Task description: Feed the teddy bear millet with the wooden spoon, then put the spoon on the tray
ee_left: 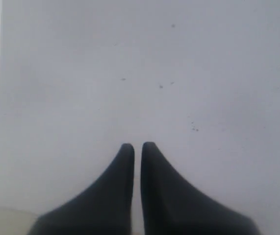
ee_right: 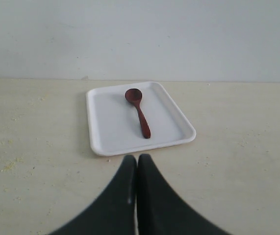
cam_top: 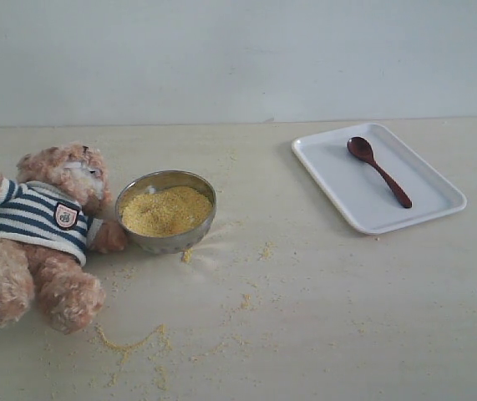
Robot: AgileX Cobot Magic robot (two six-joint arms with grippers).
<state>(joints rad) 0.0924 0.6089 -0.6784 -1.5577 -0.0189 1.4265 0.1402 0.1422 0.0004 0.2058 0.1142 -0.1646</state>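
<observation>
Zero hold on wooden spoon point(cam_top: 379, 172): lies on tray point(cam_top: 363, 213). Closed, empty: left gripper point(ee_left: 137, 145), right gripper point(ee_right: 137, 157). Millet point(cam_top: 165, 210), teddy bear point(cam_top: 42, 221) well left of tray. Reads as start or finish; if start, open right gripper, take handle.

Pale cream matte table point(cam_top: 372, 317) carried three items. Fuzzy light-brown plush teddy bear point(cam_top: 42, 230) in a navy-and-white striped shirt lay on its back at the left side. Round steel bowl point(cam_top: 167, 243) sat just beside it, one paw apparently touching the wall. Flat white rectangular tray point(cam_top: 338, 180) sat well apart, far right. Loose yellow millet point(cam_top: 129, 342) was scattered in front of bowl and bear.
</observation>
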